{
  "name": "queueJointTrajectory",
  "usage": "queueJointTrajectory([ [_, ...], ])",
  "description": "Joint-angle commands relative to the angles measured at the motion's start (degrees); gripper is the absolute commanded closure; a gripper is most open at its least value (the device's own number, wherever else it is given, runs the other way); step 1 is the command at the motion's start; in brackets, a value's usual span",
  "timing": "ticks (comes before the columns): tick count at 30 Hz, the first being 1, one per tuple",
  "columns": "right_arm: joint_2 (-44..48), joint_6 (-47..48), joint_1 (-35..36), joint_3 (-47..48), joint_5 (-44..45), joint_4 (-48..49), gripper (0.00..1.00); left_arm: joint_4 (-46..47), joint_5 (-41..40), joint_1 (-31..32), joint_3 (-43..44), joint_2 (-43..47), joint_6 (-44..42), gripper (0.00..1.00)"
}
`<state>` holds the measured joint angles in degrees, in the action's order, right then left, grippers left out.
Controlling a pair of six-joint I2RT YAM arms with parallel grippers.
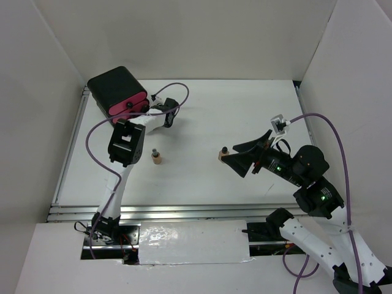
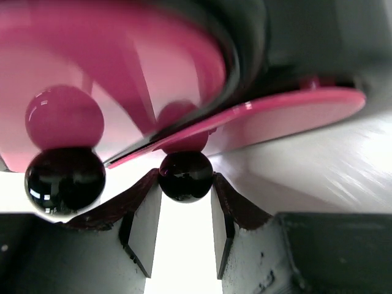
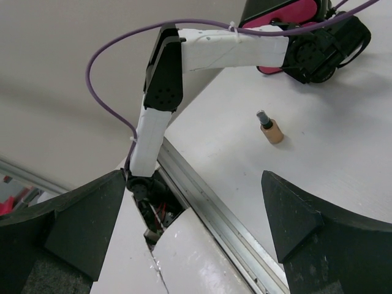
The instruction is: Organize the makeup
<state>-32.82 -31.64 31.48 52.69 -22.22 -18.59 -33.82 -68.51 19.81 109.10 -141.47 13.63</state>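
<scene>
- The left claw [image 2: 185, 187] is clamped on a knob [image 2: 185, 174] of the box [image 1: 116, 90]; contents are hidden.
- The right claw [image 1: 233, 155] is held apart beside one bottle [image 1: 223, 153].
- Another bottle [image 1: 157, 158] is stood on the surface [image 1: 214, 116].

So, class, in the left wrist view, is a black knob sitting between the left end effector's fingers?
Yes, the black knob sits pinched between both fingers of the left end effector.

Box [image 1: 116, 89] at far left, one bottle [image 1: 157, 159] before it, another bottle [image 1: 222, 155] further right.
</scene>
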Motion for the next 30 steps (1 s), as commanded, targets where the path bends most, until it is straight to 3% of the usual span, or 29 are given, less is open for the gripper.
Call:
queueJointTrajectory([
  [1, -0.4, 1.93, -0.28, 2.86, 0.68, -0.22, 0.0, 2.18, 3.82, 4.52, -0.28, 1.8, 1.14, 0.74],
  [23, -1.11, 3.51, -0.28, 7.43, 0.95, -3.73, 0.0, -5.55, 9.09, 12.18, -0.29, 7.17, 8.52, 0.73],
  [25, -1.28, 3.51, -0.37, 7.61, 0.69, -3.91, 0.0, -5.81, 9.09, 12.44, 0.15, 7.43, 8.7, 0.68],
  [27, -1.63, 3.51, -0.2, 8.22, 0.34, -4.26, 0.0, -6.69, 9.19, 12.53, 1.11, 7.61, 9.4, 0.5],
  [30, -2.25, 3.51, -0.46, 9.01, -0.1, -4.61, 0.0, -8.27, 9.36, 12.71, 3.4, 8.83, 10.1, 0.34],
])
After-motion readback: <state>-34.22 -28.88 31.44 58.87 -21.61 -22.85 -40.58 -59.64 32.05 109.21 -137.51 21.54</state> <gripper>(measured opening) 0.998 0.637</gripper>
